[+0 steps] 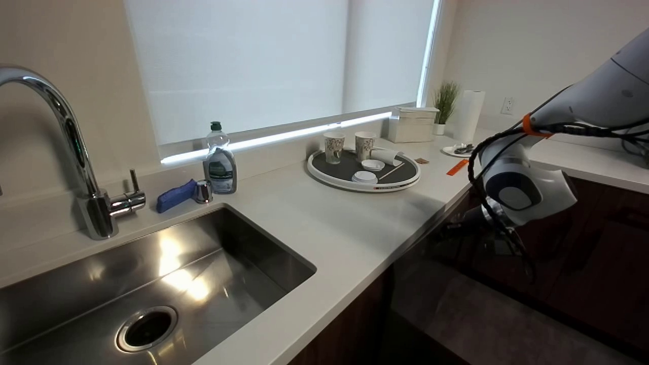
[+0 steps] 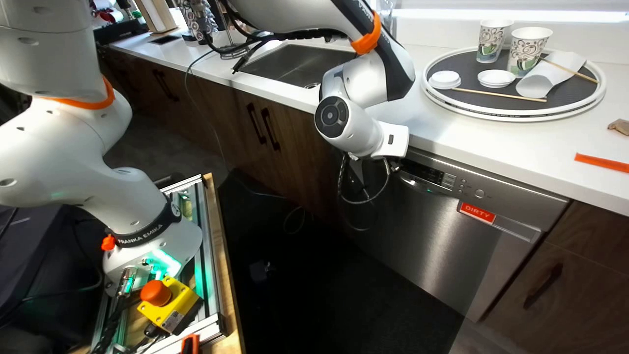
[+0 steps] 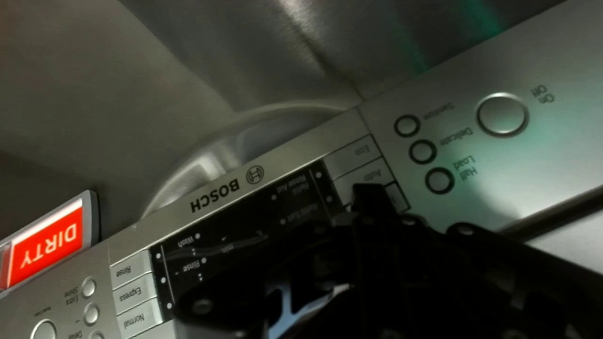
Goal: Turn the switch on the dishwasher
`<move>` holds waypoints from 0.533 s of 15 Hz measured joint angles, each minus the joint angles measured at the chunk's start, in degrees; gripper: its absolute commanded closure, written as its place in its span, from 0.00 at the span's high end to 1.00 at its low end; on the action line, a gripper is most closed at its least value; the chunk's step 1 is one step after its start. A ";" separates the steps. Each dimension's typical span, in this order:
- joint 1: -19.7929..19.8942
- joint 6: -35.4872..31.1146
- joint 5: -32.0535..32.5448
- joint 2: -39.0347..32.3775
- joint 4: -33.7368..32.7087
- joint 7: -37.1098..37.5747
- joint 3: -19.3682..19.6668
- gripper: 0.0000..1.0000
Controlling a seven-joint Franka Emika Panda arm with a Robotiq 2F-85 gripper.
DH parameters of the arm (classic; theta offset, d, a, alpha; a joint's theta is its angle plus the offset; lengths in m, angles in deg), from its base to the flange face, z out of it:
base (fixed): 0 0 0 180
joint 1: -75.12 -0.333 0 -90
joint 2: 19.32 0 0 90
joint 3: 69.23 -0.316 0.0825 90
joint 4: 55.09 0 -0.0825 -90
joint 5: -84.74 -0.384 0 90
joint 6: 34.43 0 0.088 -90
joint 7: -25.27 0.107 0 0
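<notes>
Plainly, BOSCH dishwasher (image 2: 432, 231), DIRTY sign (image 3: 47, 246), On/Off button (image 3: 502, 115).

I see a silver-grey dishwasher (image 2: 432, 236) — red sign (image 3: 45, 249) lettered white — my black gripper (image 3: 373, 197), and swirl-patterned white cups (image 2: 528, 54).

On one round tray (image 2: 491, 103) there are two patterned cups (image 2: 529, 51), two white lids (image 2: 495, 78) and two wooden sticks (image 2: 499, 94); one dishwasher (image 2: 427, 236), one sink (image 1: 218, 289) and one faucet (image 1: 76, 147) show.
</notes>
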 measured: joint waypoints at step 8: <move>0.34 -0.23 5.94 0.09 0.38 4.51 -0.43 0.00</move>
